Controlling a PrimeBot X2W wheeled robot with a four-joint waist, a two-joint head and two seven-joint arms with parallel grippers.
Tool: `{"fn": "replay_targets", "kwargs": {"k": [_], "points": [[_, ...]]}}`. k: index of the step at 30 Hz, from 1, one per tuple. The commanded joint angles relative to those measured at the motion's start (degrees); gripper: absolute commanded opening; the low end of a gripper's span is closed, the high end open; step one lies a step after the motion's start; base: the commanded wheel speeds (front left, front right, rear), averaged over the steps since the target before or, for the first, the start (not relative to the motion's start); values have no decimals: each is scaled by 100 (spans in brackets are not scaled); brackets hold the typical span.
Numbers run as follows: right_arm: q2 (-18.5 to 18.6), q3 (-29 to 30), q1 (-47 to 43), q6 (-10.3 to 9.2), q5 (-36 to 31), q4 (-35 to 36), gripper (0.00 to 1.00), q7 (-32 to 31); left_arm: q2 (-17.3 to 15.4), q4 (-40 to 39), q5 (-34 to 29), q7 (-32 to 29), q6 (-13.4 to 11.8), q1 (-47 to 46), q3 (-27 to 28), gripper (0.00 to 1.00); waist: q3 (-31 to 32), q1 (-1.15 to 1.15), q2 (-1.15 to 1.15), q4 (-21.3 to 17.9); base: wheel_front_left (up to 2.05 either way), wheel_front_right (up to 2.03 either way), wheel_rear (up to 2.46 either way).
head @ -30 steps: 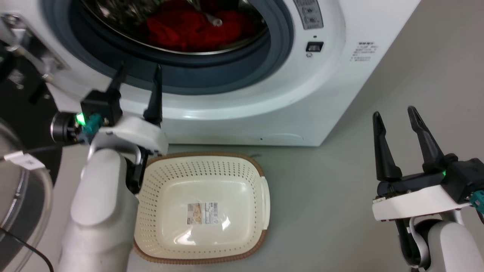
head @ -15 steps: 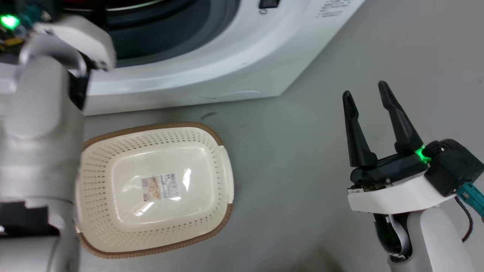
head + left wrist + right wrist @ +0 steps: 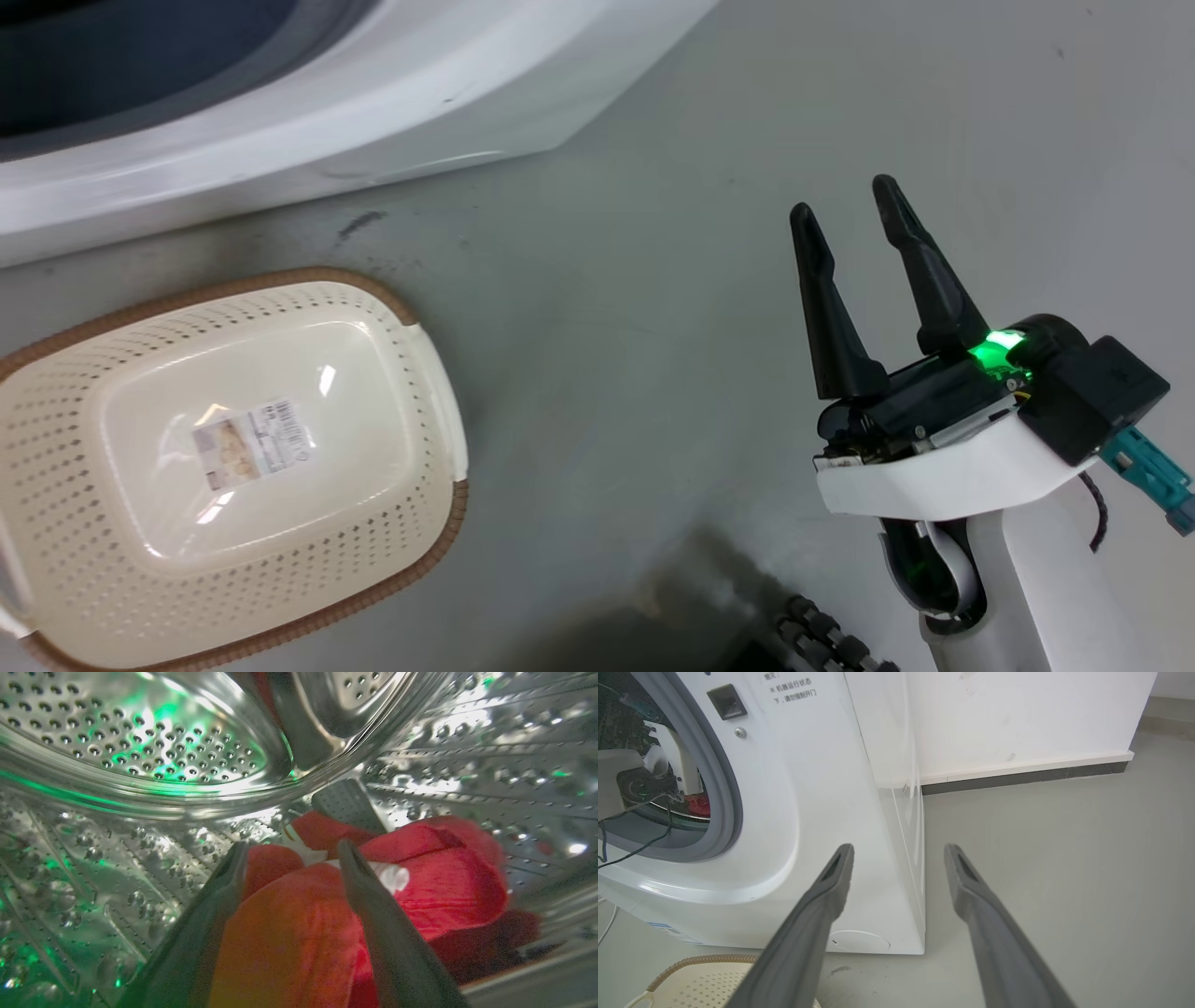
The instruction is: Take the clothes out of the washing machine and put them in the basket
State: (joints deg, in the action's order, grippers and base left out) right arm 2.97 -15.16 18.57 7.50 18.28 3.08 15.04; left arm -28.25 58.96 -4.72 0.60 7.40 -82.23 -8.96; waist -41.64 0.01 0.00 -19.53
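Clothes, one red heap (image 3: 434,877) with white trim whose pieces cannot be counted, lie in the steel drum (image 3: 140,742) right at the left tool (image 3: 289,851), its two fingers spread wide with red cloth between them. One basket (image 3: 233,282) stands on the grey floor (image 3: 607,327). The right tool (image 3: 845,201) hangs well apart from it, also wide. Behind stands one washing machine (image 3: 280,121).

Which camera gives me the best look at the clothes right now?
The left wrist view: the clothes lie close up in the drum, red with white trim, framed by the open left gripper. The right wrist view catches just a small red patch through the porthole.
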Motion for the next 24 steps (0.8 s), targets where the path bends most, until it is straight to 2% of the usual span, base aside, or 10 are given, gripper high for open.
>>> {"fn": "replay_targets", "kwargs": {"k": [1,13,14,15,16,17,20,24], "points": [[-16,-59,89,-2,67,57,100,17,-170,123,-16,-202,6,-233,-81,100,-254,-1,0,-275,0,0,0],[-16,-204,9,-2,258,137,100,18,-550,705,402,-1872,6,-906,-765,100,-477,-1,0,-450,0,0,0],[-16,-213,12,-2,273,133,100,18,-566,737,452,-2048,6,-951,-825,97,-484,-1,0,-452,0,0,0],[-16,-222,13,-2,274,128,100,18,-563,795,522,-2256,6,-958,-877,47,-489,-1,0,-451,0,0,0],[-16,-232,12,-2,282,122,100,18,-575,834,589,-2441,6,-980,-905,21,-492,-1,0,-447,0,0,0],[-16,-238,17,-2,295,117,100,18,-610,848,627,-2590,6,-1025,-932,0,-496,-1,0,-447,0,0,0],[-16,-248,47,-2,326,104,100,17,-651,846,748,-2923,7,-1048,-1005,0,-493,-1,0,-450,0,0,0],[-16,-242,88,-2,328,70,100,17,-705,662,840,-2965,3,-974,-1033,0,-459,-1,0,-449,0,0,0]]}}
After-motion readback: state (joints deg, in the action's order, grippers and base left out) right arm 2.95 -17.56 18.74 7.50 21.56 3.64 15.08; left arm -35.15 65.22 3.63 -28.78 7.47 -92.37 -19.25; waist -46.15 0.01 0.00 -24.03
